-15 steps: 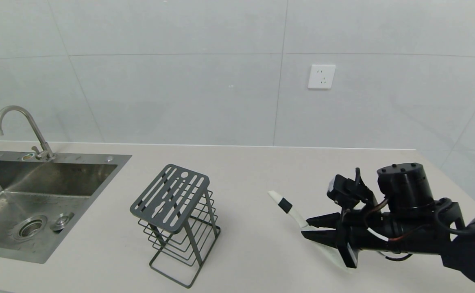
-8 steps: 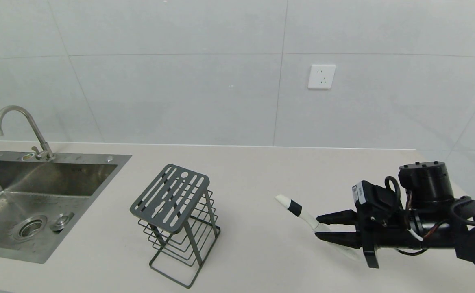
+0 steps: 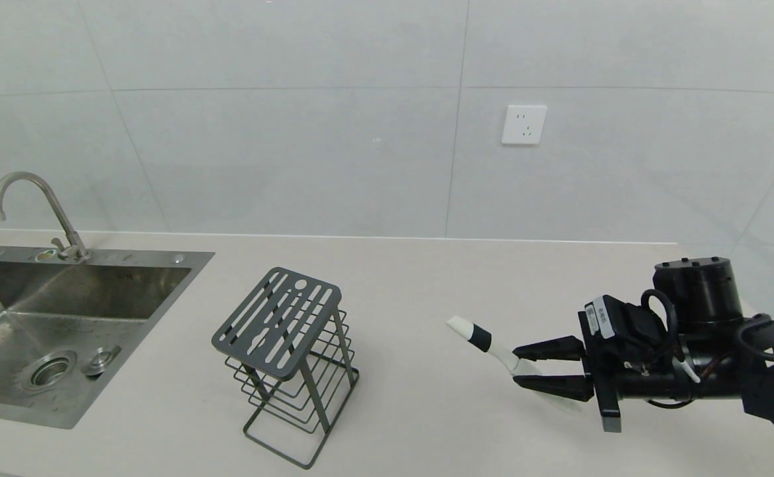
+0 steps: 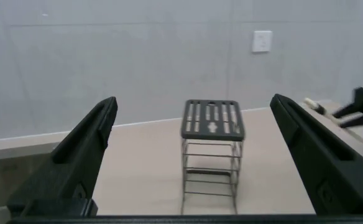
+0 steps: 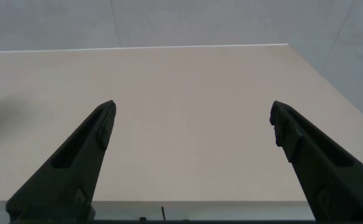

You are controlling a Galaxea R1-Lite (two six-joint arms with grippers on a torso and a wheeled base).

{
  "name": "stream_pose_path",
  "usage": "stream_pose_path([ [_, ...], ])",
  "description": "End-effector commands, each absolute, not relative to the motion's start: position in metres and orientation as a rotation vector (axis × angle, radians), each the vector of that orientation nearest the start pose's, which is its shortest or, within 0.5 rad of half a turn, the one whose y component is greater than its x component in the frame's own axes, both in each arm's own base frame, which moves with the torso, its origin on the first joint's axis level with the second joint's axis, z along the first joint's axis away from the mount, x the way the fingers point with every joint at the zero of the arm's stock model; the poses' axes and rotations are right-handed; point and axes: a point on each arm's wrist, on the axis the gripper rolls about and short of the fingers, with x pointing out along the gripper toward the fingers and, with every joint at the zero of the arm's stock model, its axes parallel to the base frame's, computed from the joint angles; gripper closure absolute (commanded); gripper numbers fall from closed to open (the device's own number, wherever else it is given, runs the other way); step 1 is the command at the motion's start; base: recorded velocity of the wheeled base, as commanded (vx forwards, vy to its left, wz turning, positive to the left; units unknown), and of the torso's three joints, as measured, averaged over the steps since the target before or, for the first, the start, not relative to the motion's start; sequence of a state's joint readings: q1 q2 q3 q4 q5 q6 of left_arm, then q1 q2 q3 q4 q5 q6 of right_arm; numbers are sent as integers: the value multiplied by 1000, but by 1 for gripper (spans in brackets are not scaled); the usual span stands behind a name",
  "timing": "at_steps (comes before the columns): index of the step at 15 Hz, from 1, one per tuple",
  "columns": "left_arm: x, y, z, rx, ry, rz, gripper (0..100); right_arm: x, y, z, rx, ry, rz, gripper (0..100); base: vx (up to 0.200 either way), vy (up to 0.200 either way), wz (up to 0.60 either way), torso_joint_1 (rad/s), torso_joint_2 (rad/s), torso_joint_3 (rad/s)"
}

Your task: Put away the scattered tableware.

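Two right fingers (image 3: 552, 347), spread apart, lie either side of the white utensil (image 3: 478, 337).

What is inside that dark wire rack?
Only its own wire rungs show inside the rack; no tableware stands in its slots. Its slanted top hides some of the interior.

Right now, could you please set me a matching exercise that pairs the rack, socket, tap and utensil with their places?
Things:
1 rack
2 socket
3 tap
4 utensil

Places:
A on the wall
B at the sink's back rim
C at the right fingers
D on the counter, between sink and utensil

Pairs: 1-D, 2-A, 3-B, 4-C
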State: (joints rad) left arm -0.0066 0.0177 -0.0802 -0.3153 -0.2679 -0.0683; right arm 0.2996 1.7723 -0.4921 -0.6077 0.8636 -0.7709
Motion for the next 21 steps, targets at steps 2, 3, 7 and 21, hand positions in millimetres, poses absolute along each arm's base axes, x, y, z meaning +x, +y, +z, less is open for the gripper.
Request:
stream_pose_path([
  [2,-33,-7,149,-38,-297,-406,0,235,91,96,-478,181,1299,100,0,0,0,0,0,0],
  [3,-31,-7,155,-39,-284,-438,0,234,91,99,-480,169,1299,100,0,0,0,0,0,0],
  [7,-6,-8,191,-68,-179,-625,0,226,88,105,-494,141,1296,100,0,0,0,0,0,0],
  [21,100,-62,222,208,-97,-1126,0,218,83,122,-530,31,1251,100,0,0,0,0,0,0],
])
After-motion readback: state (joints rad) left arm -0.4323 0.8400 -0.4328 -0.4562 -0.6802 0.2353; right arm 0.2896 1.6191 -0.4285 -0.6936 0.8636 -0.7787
